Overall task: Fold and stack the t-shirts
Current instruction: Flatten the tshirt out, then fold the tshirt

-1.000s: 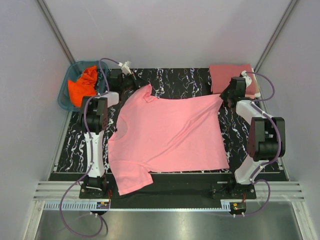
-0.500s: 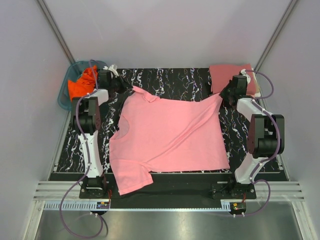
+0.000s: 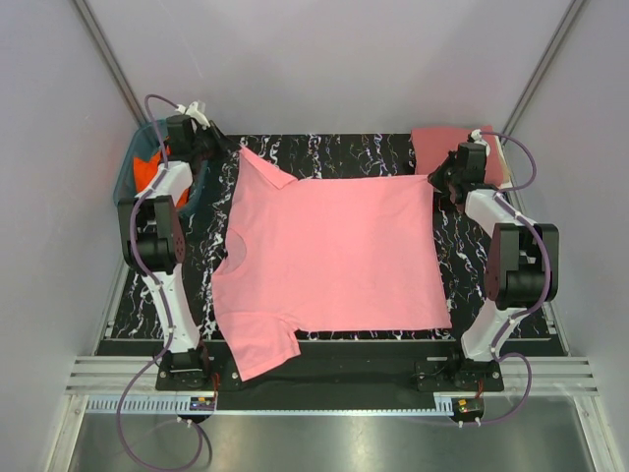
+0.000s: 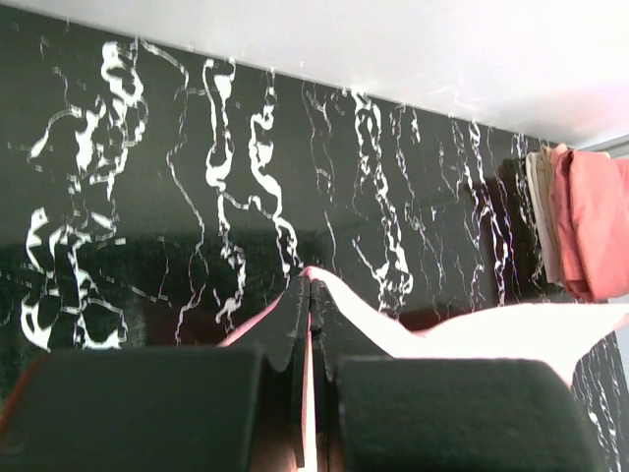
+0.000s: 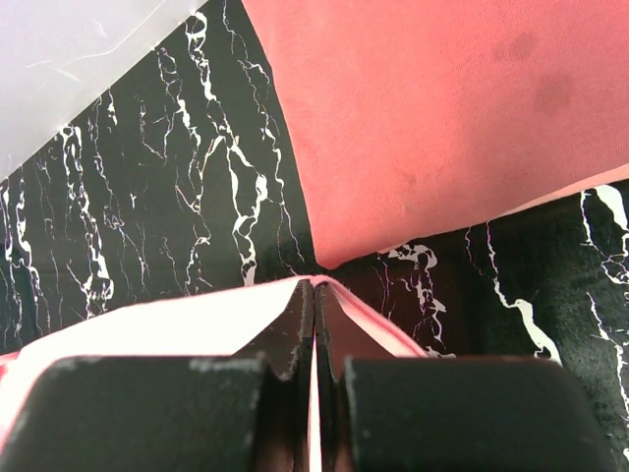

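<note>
A light pink t-shirt (image 3: 329, 256) lies spread across the black marbled table (image 3: 324, 152), its far edge stretched straight between my two grippers. At the shirt's far left corner, my left gripper (image 3: 232, 147) is shut on the fabric. In the left wrist view, pink cloth (image 4: 511, 329) is pinched between the closed tips of that gripper (image 4: 310, 285). My right gripper (image 3: 435, 180) is shut on the far right corner, and its wrist view shows the closed gripper (image 5: 314, 285) with a pink fold (image 5: 147, 320) between its tips. A folded rose-red t-shirt (image 3: 447, 149) (image 5: 442, 118) lies just beyond it, on a cream one (image 4: 541, 211). An orange t-shirt (image 3: 147, 172) sits in the basket.
The teal plastic basket (image 3: 126, 187) stands on the table's far left corner, right beside my left arm. Grey walls close in on both sides and at the back. The pink shirt's near sleeve (image 3: 257, 354) hangs over the table's front edge by the arm bases.
My left gripper has swung left and farther back with its corner, pulling the shirt's far edge taut and straight. My right gripper shifted slightly back with its corner.
</note>
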{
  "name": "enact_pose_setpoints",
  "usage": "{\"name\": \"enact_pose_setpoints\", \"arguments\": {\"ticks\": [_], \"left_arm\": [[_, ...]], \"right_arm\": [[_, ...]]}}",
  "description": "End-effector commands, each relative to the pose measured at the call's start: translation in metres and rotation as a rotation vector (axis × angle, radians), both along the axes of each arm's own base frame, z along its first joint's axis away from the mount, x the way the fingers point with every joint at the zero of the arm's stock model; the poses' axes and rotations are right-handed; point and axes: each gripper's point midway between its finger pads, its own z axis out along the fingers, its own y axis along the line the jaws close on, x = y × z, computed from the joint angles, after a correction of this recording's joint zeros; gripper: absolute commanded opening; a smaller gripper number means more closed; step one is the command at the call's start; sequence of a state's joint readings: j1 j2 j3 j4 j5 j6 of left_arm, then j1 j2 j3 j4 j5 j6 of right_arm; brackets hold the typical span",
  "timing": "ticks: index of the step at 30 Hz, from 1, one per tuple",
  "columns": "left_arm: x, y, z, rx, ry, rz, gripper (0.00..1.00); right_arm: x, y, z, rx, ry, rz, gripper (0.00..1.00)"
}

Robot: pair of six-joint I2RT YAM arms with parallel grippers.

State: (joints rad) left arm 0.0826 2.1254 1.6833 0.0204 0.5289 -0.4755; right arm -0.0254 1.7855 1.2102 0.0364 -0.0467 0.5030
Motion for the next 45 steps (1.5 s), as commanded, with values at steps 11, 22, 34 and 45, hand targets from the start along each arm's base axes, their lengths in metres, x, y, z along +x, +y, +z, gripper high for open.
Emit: {"name": "enact_pose_setpoints", "arguments": {"ticks": [11, 22, 34, 45], "left_arm": [[-0.064, -0.005, 0.041, -0.023, 0.070, -0.038, 0.00], [-0.168, -0.005, 0.019, -0.107, 0.316, 0.028, 0.00], [-0.264, 0.005, -0.013, -0.012, 0.460, 0.106, 0.00], [-0.277, 0.015, -0.009, -0.020, 0.498, 0.152, 0.00]], "right_arm": [[-0.017, 0.002, 0.026, 0.013, -0.058, 0.001, 0.00], [-0.081, -0.003, 0.003, 0.024, 0.100, -0.057, 0.00], [-0.138, -0.011, -0.049, 0.008, 0.334, -0.116, 0.00], [-0.150, -0.016, -0.051, -0.002, 0.361, -0.138, 0.00]]}}
